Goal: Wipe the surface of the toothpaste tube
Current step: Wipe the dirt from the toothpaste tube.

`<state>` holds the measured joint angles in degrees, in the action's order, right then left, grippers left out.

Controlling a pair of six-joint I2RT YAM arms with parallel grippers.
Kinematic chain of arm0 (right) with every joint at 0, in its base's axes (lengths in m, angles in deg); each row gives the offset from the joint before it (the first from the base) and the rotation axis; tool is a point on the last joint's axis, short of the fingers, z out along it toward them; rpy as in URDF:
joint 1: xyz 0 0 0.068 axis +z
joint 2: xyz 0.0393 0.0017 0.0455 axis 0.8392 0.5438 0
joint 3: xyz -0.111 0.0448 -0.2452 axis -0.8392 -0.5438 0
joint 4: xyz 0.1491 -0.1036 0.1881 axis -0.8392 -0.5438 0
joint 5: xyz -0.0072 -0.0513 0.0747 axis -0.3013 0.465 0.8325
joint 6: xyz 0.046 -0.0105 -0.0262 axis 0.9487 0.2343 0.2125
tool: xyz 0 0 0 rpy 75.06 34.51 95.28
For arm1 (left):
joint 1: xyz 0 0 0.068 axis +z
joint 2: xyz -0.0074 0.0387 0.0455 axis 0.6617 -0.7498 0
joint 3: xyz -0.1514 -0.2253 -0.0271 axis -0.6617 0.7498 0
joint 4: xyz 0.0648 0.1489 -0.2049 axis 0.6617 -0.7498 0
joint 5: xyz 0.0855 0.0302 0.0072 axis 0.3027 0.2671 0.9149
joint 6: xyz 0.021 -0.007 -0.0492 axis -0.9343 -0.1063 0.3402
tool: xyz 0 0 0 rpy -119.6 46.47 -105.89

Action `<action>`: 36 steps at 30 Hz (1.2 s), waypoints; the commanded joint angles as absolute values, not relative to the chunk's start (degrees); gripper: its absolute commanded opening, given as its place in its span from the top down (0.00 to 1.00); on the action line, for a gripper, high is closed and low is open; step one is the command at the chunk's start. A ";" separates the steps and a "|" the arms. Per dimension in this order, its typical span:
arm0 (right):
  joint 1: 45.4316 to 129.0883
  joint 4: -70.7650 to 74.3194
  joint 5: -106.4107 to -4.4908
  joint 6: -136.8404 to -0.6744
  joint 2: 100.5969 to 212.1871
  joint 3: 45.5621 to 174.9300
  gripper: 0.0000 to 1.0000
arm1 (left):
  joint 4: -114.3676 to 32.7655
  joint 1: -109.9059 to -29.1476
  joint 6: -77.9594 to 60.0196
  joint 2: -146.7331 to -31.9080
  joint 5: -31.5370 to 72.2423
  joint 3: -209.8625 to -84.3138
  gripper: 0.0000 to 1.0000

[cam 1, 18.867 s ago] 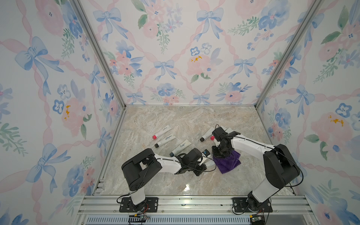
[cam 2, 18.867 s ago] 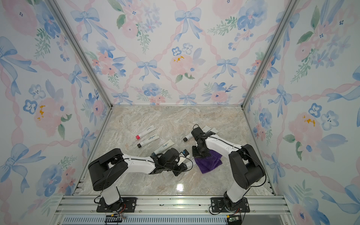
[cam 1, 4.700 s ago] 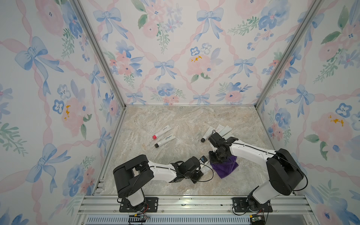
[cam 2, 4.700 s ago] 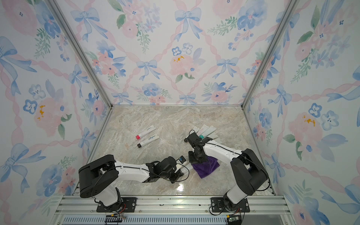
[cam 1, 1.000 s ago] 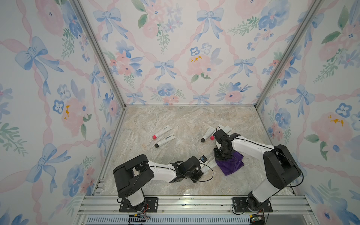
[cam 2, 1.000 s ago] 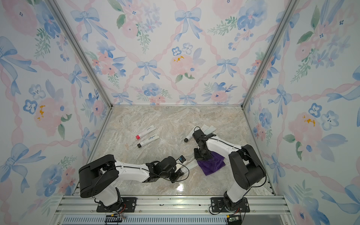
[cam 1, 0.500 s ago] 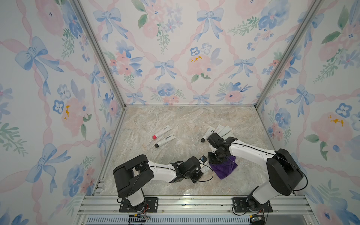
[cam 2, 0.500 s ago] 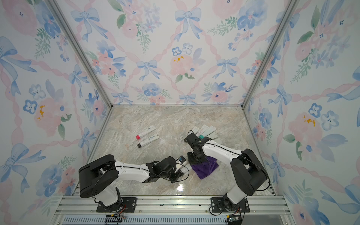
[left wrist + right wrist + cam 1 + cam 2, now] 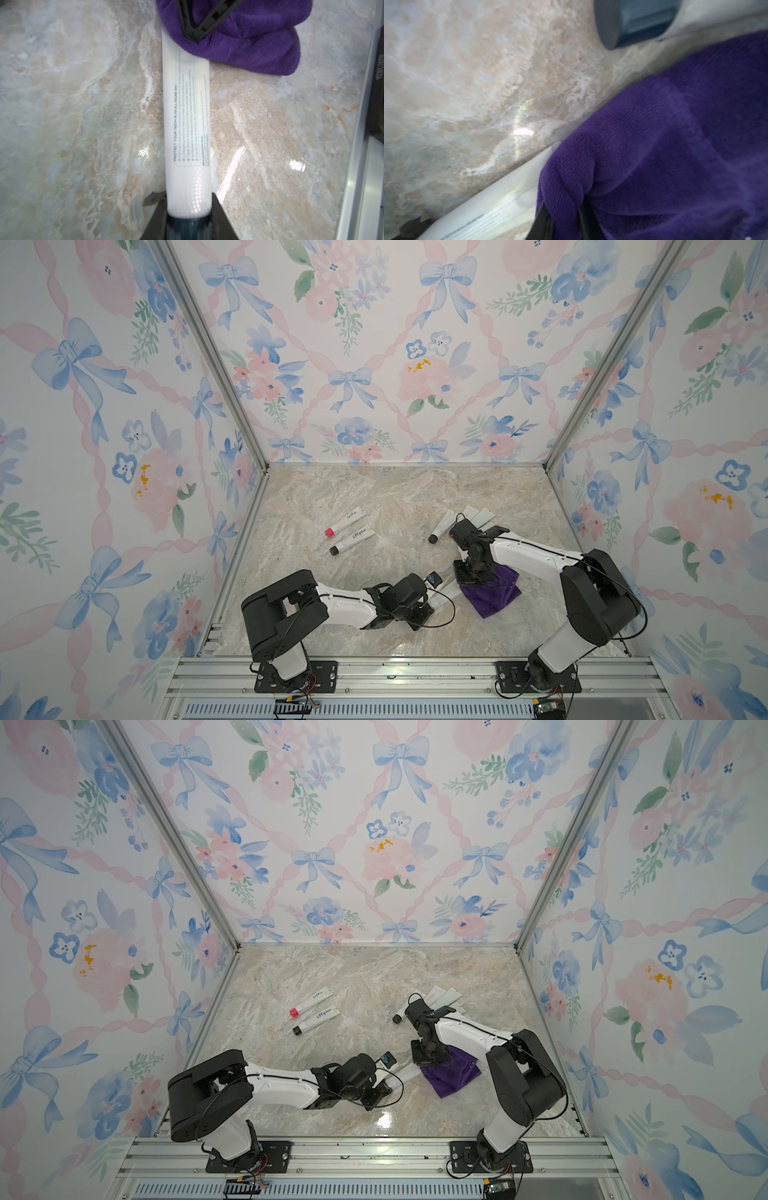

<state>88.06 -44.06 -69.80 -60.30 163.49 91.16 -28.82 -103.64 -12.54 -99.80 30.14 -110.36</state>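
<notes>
**White plastic toothpaste tube (image 9: 187,124) part-covered by a crumpled purple cloth (image 9: 249,41)**

The toothpaste tube lies flat on the beige marble tabletop (image 9: 374,497), near the front and about centre. It has a dark teal cap, fine teal print along its length and a pattern of dots by the cap. The left gripper (image 9: 188,205) has its black fingers closed tightly on the cap end, at the tube's left. The right gripper (image 9: 195,35) is part open on the purple cloth, which lies over the tube's flat right end. Other capped white tubes (image 9: 347,523) lie farther back, well apart.
</notes>
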 commanded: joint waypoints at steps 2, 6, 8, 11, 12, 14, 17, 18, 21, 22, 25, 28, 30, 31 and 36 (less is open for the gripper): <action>87.04 -47.35 -75.21 -61.63 166.48 91.15 0.80 | -30.82 -102.91 -12.57 -100.43 31.53 -109.40 0.73; 89.70 -45.73 -70.05 -60.78 166.34 91.24 0.80 | -30.75 -102.96 -12.57 -100.54 31.52 -109.48 0.73; 91.28 -44.59 -66.67 -60.07 165.71 91.06 0.80 | -30.78 -102.95 -12.57 -100.61 31.46 -109.54 0.73; 93.58 -43.20 -61.74 -58.71 164.34 90.65 0.80 | -30.75 -102.92 -12.52 -100.70 31.40 -109.64 0.73; 94.24 -42.57 -59.98 -58.31 163.63 90.40 0.80 | -30.82 -102.95 -12.57 -100.68 31.43 -109.53 0.73; 95.06 -41.04 -56.13 -57.28 161.85 89.63 0.80 | -30.83 -102.91 -12.52 -100.64 31.45 -109.63 0.73; 95.26 -38.90 -51.51 -56.13 159.54 88.16 0.80 | -30.78 -102.94 -12.57 -100.74 31.42 -109.71 0.73; 95.20 -38.45 -50.65 -55.82 158.93 87.75 0.80 | -30.75 -102.94 -12.61 -100.77 31.39 -109.67 0.73; 94.82 -38.28 -50.23 -55.99 158.57 86.98 0.80 | -30.83 -102.95 -12.59 -100.62 31.43 -109.66 0.73; 94.48 -39.56 -52.29 -56.74 159.17 87.22 0.80 | -30.83 -102.95 -12.61 -100.55 31.40 -109.58 0.73; 93.07 -44.03 -61.06 -58.82 161.53 88.85 0.80 | -30.79 -102.93 -12.57 -100.37 31.47 -109.41 0.73; 91.67 -47.56 -69.45 -60.16 163.52 90.90 0.80 | -30.76 -102.96 -12.57 -100.05 31.61 -109.30 0.73; 90.85 -48.88 -73.96 -60.64 165.49 92.18 0.80 | -30.80 -102.95 -12.57 -100.04 31.68 -109.25 0.73; 90.45 -49.54 -76.01 -60.80 166.22 92.81 0.80 | -30.78 -102.95 -12.57 -100.04 31.70 -109.25 0.73; 89.46 -49.03 -77.73 -61.12 168.77 94.17 0.81 | -30.75 -102.90 -12.57 -100.01 31.68 -109.21 0.73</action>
